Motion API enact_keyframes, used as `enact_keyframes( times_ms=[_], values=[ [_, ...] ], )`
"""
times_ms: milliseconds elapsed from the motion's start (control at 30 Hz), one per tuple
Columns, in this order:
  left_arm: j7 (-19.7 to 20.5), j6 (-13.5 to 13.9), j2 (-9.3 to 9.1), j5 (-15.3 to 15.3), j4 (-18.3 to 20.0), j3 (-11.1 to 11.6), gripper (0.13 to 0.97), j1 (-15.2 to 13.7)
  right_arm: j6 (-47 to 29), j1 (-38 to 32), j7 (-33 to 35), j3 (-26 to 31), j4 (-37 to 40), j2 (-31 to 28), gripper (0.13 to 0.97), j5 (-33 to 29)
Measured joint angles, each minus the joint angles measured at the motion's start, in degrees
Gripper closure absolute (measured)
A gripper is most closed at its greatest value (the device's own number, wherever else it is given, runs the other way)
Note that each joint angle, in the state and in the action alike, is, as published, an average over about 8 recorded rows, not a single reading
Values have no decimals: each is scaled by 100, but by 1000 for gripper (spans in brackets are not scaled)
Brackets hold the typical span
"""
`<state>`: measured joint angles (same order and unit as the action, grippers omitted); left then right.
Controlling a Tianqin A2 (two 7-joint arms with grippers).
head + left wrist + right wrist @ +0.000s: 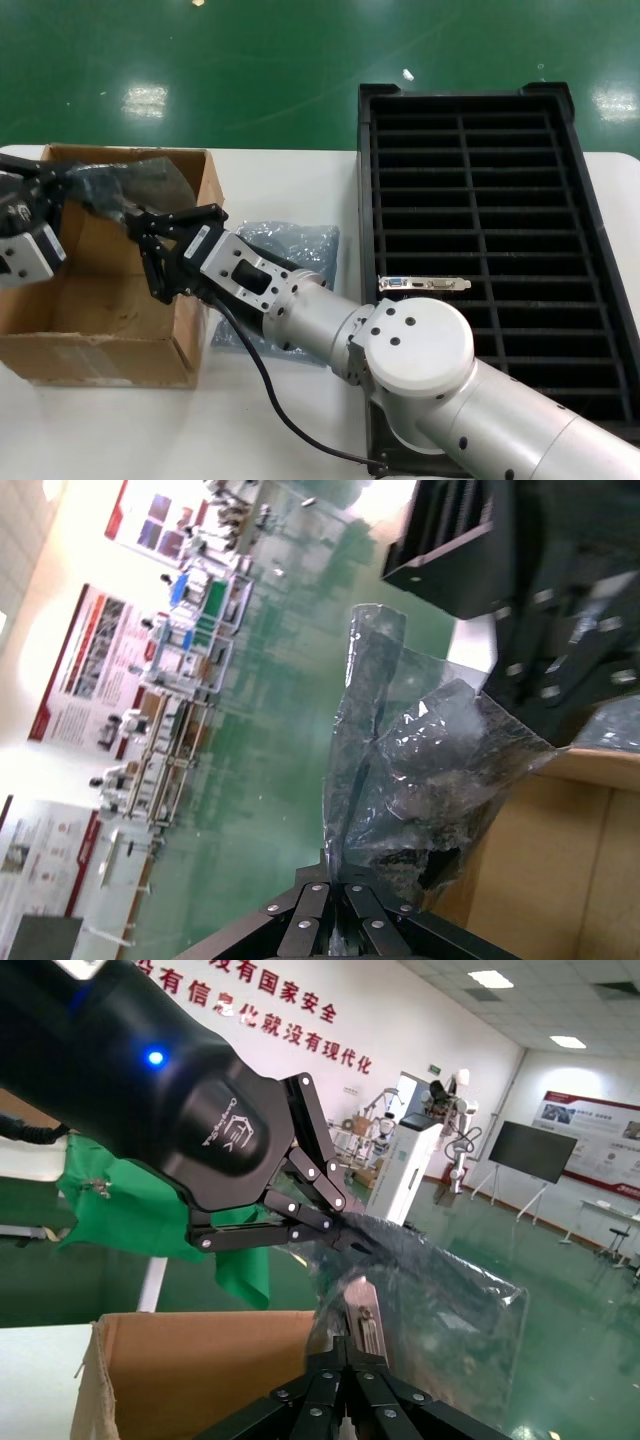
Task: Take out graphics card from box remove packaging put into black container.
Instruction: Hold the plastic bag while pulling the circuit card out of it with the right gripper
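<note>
Head view: both hands [140, 222] clamping packaging [130, 185].

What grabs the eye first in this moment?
Both grippers pinch one crinkly bagged graphics card above the box, left gripper and right gripper at opposite ends. Beside it, a bare card already sits in the black container.

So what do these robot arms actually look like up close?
The right arm is a silver metal tube with round, screw-dotted joint caps and a thin black cable trailing beside it. Its right tool is black, with slim hinged fingers. The left tool has a glossy black housing with a white logo and a small blue light, seen from the right wrist.
</note>
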<state>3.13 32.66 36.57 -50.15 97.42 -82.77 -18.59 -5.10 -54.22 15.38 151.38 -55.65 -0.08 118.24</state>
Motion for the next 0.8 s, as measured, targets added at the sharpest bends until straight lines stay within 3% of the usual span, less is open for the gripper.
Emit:
enact_keyframes(
  times_ms=[367, 800],
  values=[
    [-198, -10, 278, -250, 366, -19, 957, 371, -58, -21, 122, 3, 67, 7, 960, 64],
    [-197, -49, 248, -286, 546, 45, 957, 556, -93, -138, 107, 156, 159, 7, 925, 53]
  ],
)
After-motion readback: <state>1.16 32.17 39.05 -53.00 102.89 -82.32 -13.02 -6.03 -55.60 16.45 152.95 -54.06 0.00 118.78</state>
